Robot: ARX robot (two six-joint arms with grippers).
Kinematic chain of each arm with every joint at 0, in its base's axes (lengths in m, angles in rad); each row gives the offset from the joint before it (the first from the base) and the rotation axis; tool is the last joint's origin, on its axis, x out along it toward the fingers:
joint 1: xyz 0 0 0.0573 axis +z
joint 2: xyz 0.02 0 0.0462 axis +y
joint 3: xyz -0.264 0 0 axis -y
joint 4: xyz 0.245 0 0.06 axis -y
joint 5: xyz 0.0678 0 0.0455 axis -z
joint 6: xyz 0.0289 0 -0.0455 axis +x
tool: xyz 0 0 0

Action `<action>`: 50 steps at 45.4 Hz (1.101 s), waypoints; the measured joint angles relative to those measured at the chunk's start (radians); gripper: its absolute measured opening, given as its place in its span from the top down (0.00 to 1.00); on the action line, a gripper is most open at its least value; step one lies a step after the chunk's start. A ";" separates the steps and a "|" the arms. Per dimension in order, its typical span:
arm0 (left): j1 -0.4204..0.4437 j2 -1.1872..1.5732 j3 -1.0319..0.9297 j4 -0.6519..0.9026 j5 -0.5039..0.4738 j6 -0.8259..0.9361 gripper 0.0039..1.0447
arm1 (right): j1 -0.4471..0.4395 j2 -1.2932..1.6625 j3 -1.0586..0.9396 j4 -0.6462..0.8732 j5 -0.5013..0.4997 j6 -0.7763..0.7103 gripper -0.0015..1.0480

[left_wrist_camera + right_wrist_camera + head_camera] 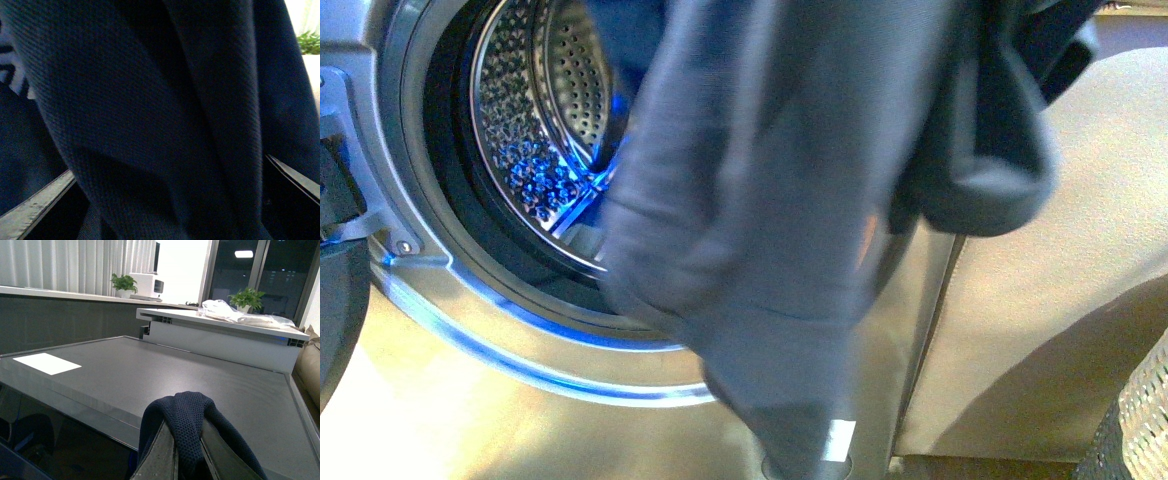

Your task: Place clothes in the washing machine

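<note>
At the left of the front view, a silver-grey front-loading washing machine (470, 330) shows its round porthole open, with a black rubber gasket (440, 150) ringing a perforated shiny steel drum (535, 110) (lit blue low down). Just right of that, a large limp slate-blue knit garment (770, 220) hangs in front of the porthole's right side, its lower end drooping below the rim. Further right stands a soft, rounded beige sofa (1060, 330), with a white woven basket (1135, 420) in the bottom corner. Navy cloth fills the left wrist view and hides the fingertips of the left claw (170, 200), so I cannot tell whether it grips. The right claw (186, 437) is closed on a fold of the garment, above the machine's flat grey top (150, 375).
</note>
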 joint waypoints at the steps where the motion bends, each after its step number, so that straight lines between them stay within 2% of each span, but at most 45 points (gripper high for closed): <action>1: 0.000 0.001 0.001 0.003 -0.004 0.000 0.06 | 0.000 0.000 0.000 0.000 0.000 0.000 0.96; 8: 0.008 0.003 0.007 0.021 -0.061 0.014 0.24 | 0.000 0.000 0.000 0.000 0.000 0.000 0.96; 17: 0.052 0.002 0.007 0.006 -0.081 0.002 0.65 | 0.000 0.000 0.000 0.000 0.000 0.000 0.96; 27: 0.063 0.002 0.007 0.002 -0.075 -0.010 0.95 | 0.000 0.000 0.000 0.000 0.000 0.000 0.96; 31: 0.063 0.000 0.006 0.002 -0.067 -0.018 0.96 | 0.000 0.000 0.000 0.000 0.000 0.000 0.96; 35: 0.065 -0.003 0.005 0.003 -0.060 -0.029 0.96 | 0.000 0.000 0.000 0.000 0.000 0.000 0.82; 50: 0.086 -0.052 -0.047 0.005 -0.038 -0.059 0.96 | 0.000 0.000 0.002 0.000 0.000 0.000 0.38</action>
